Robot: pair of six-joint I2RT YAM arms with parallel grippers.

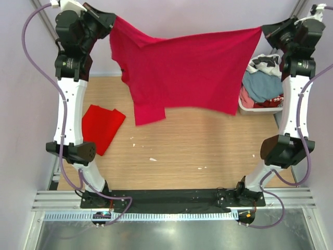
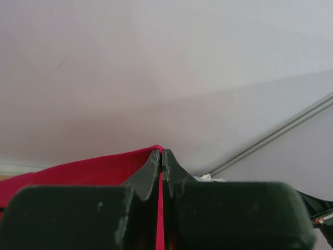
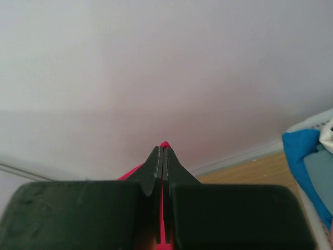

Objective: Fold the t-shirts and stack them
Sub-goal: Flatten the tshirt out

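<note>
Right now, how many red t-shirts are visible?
2: the crimson t-shirt hangs between left fingers and right fingers; the scarlet t-shirt lies folded on the table's left. The basket may hide more.

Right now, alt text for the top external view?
A crimson t-shirt hangs stretched above the wooden table, with the left gripper and right gripper pinching its upper corners. A folded scarlet t-shirt lies at left; a laundry basket sits right.
</note>
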